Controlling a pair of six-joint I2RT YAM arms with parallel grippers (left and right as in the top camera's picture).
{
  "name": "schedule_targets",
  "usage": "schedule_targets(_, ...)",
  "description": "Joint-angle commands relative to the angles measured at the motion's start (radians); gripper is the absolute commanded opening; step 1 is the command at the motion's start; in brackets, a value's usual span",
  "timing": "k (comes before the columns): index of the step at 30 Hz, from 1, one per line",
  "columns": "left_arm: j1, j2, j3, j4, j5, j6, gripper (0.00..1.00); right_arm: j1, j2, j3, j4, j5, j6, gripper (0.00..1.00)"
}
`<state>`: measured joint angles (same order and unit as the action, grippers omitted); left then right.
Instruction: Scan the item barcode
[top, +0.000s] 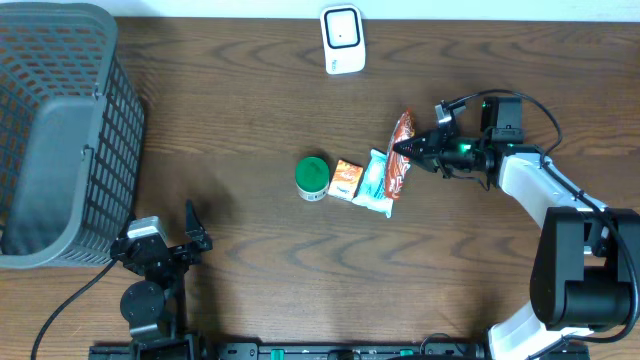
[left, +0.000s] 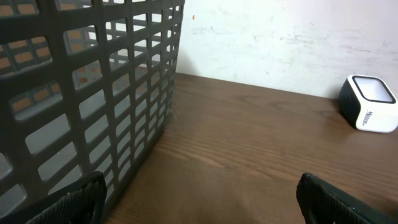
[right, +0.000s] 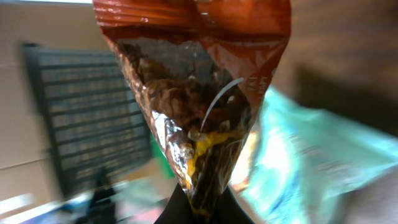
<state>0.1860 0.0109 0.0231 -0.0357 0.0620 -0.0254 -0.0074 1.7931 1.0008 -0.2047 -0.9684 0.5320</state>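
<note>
orange-red packet (top: 402, 150), grey basket (top: 122, 125) (grid-patterned)

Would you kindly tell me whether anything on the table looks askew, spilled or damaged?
Nothing looks spilled or damaged. Only the reddish-brown foil snack packet stands out: the right pincer grips it by one edge, beside the pale teal packet.

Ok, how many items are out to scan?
4, in a row mid-table: green tub, orange packet, teal packet, red snack bag in the right gripper. None seems hidden.
</note>
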Motion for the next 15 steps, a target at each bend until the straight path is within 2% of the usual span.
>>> schedule_targets(1, -0.004, -0.008, -0.019, -0.029, 0.005, 0.006, 0.98, -0.003, -0.002, 0.007, 0.05, 0.141, -0.167, 0.01)
schedule_targets(5, -0.004, -0.008, -0.019, -0.029, 0.005, 0.006, 0.98, -0.018, -0.002, 0.007, 0.111, 0.173, -0.004, 0.01)
schedule_targets(10, -0.004, -0.008, -0.019, -0.029, 0.005, 0.006, 0.98, 0.0, -0.002, 0.007, -0.189, 0.607, 0.047, 0.01)
schedule_targets(15, -0.004, -0.008, -0.019, -0.029, 0.005, 0.006, 0.98, 0.041, -0.002, 0.007, -0.359, 0.93, 0.11, 0.01)
